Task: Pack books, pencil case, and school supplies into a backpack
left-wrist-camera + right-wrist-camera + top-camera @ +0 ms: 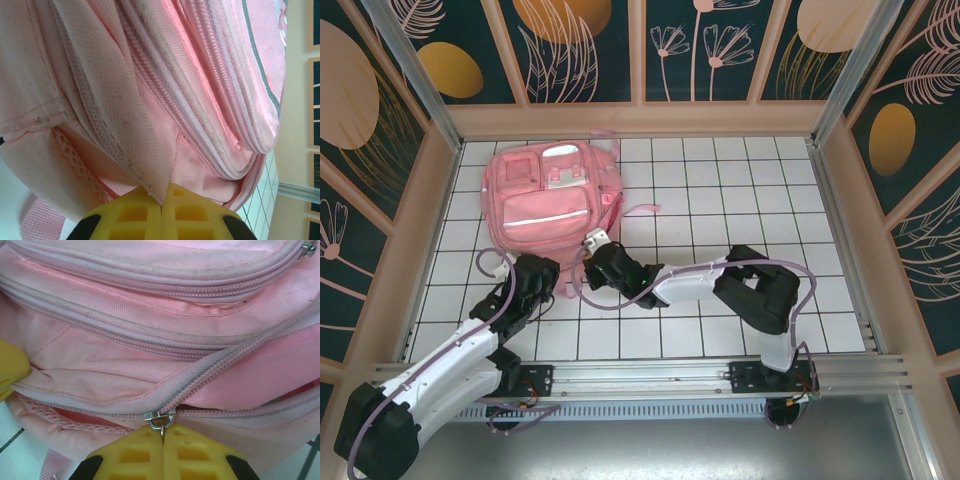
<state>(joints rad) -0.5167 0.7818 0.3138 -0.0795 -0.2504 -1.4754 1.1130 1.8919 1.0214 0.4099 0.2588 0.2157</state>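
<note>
Beneath my left gripper point(542, 268) and right gripper point(594, 245) lies a white tabletop point(720, 190) ruled with a dark grid. Ahead of both, and out to either side, I see wooden-framed wall panels point(585, 45), dark teal with orange discs and pale flower outlines. Behind the grippers, at the near edge, an aluminium rail point(650, 375) runs across, with a grey metal sill point(670, 440) behind it.

Overhead view; wrist close-ups of backpack point(545, 200).
</note>
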